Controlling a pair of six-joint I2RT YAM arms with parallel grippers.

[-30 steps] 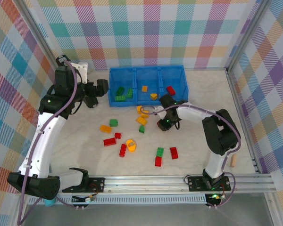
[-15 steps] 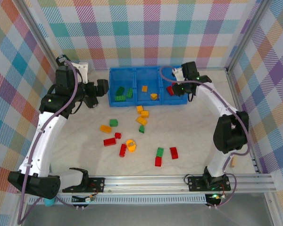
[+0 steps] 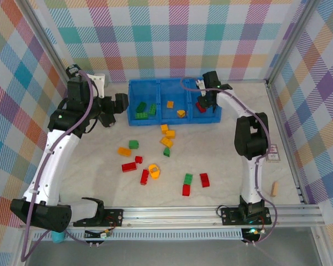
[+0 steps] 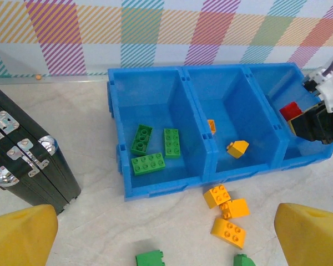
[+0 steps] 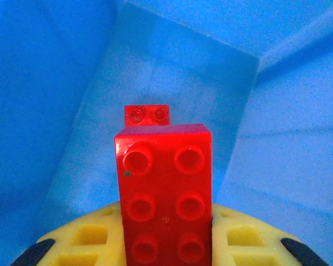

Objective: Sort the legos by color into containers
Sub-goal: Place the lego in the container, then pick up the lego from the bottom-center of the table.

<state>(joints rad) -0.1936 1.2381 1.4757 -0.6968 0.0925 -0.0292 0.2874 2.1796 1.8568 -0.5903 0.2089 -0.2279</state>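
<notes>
Blue tray (image 3: 172, 81) sits at the far edge of the table (image 3: 233, 149), its back against the plaid wall (image 3: 172, 33), with a black case (image 4: 28, 160) just beside its left end. The table is pale and stone-like, boxed by plaid walls on three sides, with a metal rail (image 3: 183, 213) along the near edge. Loose bricks (image 3: 155, 160) are scattered mid-table in front of the tray; the right side of the table is bare apart from a tan cylinder (image 3: 274, 188) and a small flat printed card near the right wall. Three green bricks (image 4: 149, 147) lie in the left compartment and two yellow-orange pieces (image 4: 237, 148) in the middle one. Right gripper (image 3: 202, 105) is over the right compartment, clamped on a red brick (image 5: 165, 188) that is studs up between its yellow pads (image 5: 89, 246); a small red piece (image 5: 147, 114) lies on that compartment's floor beyond. Left gripper (image 3: 121, 103) hovers left of the tray, its fingers (image 4: 19, 235) wide apart and holding nothing.
</notes>
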